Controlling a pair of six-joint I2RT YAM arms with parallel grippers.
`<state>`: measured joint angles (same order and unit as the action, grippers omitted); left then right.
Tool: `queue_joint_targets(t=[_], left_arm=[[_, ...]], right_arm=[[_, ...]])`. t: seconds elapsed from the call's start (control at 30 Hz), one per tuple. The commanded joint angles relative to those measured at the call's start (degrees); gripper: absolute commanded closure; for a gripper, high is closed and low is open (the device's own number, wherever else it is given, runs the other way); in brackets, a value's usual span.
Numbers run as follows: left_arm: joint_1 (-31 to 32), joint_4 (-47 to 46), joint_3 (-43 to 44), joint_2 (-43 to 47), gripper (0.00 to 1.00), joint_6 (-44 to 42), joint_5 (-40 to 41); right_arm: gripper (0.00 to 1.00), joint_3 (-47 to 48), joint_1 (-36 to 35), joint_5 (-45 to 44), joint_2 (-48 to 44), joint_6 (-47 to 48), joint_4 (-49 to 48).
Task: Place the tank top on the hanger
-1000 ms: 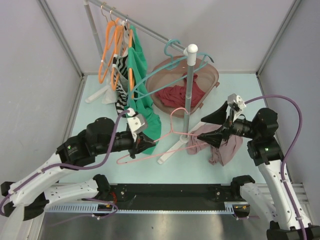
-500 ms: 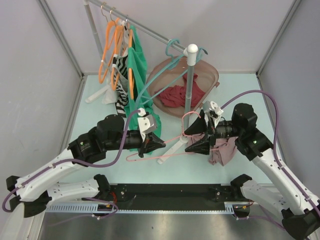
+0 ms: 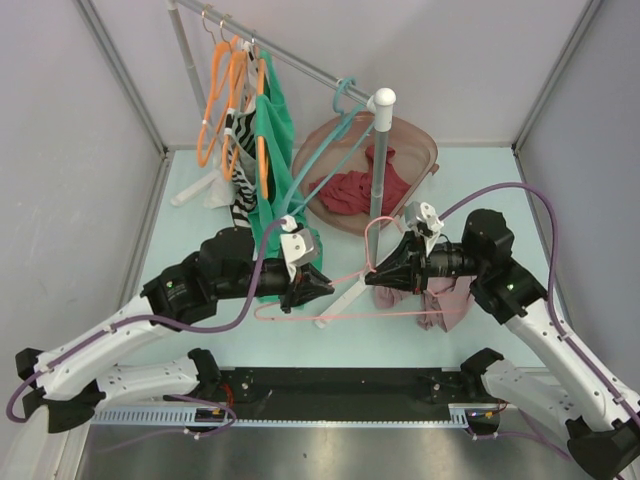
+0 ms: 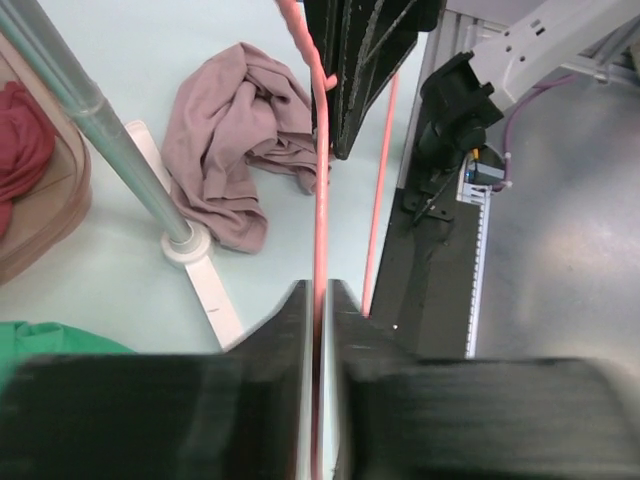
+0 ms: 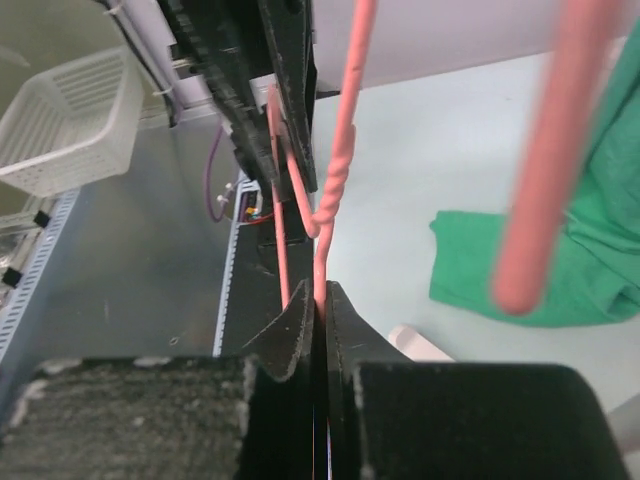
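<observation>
Left gripper (image 3: 322, 287) – fingers just opening around thin wire of hanger (image 4: 321, 200), at frame's left shoulder. Right gripper (image 3: 373, 275) clamped tight on same hanger at twisted neck below hook. Hanger spans gap between both arms, hook close beside rack pole (image 3: 378, 190). Tank top (image 4: 230, 140) – crumpled heap on table (image 3: 480, 190), just beside pole's foot, below right arm, apart from hanger.
</observation>
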<state>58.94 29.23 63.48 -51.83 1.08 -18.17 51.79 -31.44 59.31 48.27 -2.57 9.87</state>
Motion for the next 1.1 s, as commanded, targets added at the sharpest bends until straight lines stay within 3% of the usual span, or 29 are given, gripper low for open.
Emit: queue_joint_targets(t=[0.0,0.1,0.13,0.33,0.57,0.7,0.93,1.07], left_arm=[[-0.23,-2.60,0.50,-0.81,0.41,-0.64,3.74],[-0.31,-3.13,0.59,-0.20,0.05,-0.38,8.30],[-0.31,-3.30,0.59,0.06,0.00,-0.12,9.81],[-1.10,-6.38,-2.30,4.63,0.00,1.37,19.56],[-3.48,-8.93,-9.60,8.15,0.01,3.14,15.72],[-3.39,-11.64,-15.39,5.53,0.06,5.49,13.17],[-2.60,-31.83,-28.57,0.95,0.10,11.66,11.32],[-2.60,-37.67,-31.40,-1.86,0.09,12.80,13.07]], right_arm=[[1.00,1.91,-0.29,-6.65,-2.30,3.87,2.42],[1.00,2.87,0.06,-12.54,-3.27,6.78,6.89],[1.00,3.23,0.41,-14.03,-3.45,7.57,8.22],[1.00,8.67,3.66,-22.21,-4.50,11.79,18.77],[1.00,18.95,7.18,-28.11,-0.91,17.15,35.81],[1.00,21.33,10.60,-24.51,-0.81,17.86,36.98],[1.00,22.39,13.33,-21.79,-3.18,18.48,38.12],[1.00,23.09,13.42,-19.14,-5.03,18.92,38.65]])
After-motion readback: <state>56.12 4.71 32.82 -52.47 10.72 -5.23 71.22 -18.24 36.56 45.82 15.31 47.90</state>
